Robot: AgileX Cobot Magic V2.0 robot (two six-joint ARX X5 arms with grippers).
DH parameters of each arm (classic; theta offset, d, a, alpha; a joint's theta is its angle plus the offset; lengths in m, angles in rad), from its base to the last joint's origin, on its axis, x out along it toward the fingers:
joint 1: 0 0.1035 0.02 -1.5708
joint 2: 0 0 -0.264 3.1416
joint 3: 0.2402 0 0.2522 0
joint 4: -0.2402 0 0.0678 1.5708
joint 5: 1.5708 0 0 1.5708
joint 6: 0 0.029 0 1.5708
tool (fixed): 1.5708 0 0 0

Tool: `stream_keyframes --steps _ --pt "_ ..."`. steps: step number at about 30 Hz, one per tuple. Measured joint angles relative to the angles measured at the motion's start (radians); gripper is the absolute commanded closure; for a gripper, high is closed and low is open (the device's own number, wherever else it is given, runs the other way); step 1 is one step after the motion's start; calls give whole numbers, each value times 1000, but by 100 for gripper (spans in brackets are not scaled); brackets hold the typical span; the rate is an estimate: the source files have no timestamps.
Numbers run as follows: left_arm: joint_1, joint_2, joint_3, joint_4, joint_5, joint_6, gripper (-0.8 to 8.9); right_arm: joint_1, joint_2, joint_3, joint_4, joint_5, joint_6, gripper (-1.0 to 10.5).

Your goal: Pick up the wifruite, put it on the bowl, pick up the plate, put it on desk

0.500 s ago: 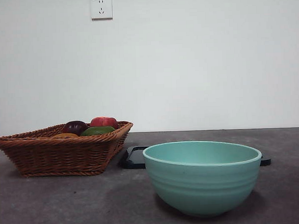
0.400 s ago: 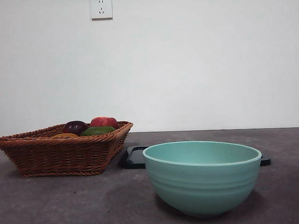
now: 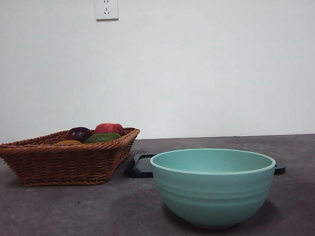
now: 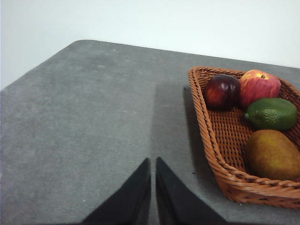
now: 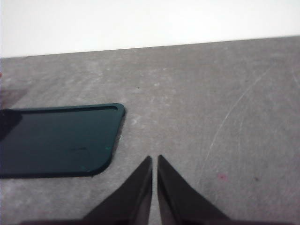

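Observation:
The wifruite (image 4: 273,155), oval and brownish-orange, lies in a wicker basket (image 4: 220,161); the front view shows only its top (image 3: 69,143) above the basket rim. The mint-green bowl (image 3: 213,186) stands empty on the grey desk (image 3: 73,214), near the front. Behind it lies the plate (image 3: 142,166), flat and dark, mostly hidden by the bowl; the right wrist view shows it as a dark green rectangle (image 5: 61,139). My left gripper (image 4: 153,161) is shut above bare desk beside the basket. My right gripper (image 5: 154,158) is shut above the desk beside the plate's corner. Neither arm shows in the front view.
The basket (image 3: 65,157) stands at the left and also holds a dark purple fruit (image 4: 222,92), a red apple (image 4: 259,86) and a green fruit (image 4: 272,113). A white wall with a socket (image 3: 106,8) closes the back.

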Motion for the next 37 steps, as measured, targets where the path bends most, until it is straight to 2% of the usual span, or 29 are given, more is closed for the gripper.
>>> stream_keyframes --steps 6,11,16,20,26,30,34,37 --pt "-20 2 65 -23 0 -112 797 29 2 82 -1 11 161 937" --pt "-52 22 182 -65 0 -190 797 73 52 178 -51 11 243 937" --pt "-77 82 326 -225 35 -211 797 127 133 311 -132 -111 275 937" --pt "-88 134 439 -329 104 -201 797 159 199 426 -225 -142 271 937" --pt "-89 223 570 -446 264 -168 797 198 280 562 -322 -234 203 937" --pt "-89 277 636 -503 346 -128 798 223 319 651 -357 -246 162 937" --pt "-107 323 675 -521 367 -100 798 230 371 717 -412 -260 126 937" --pt "-159 340 689 -521 367 -97 798 230 415 762 -448 -312 89 937"
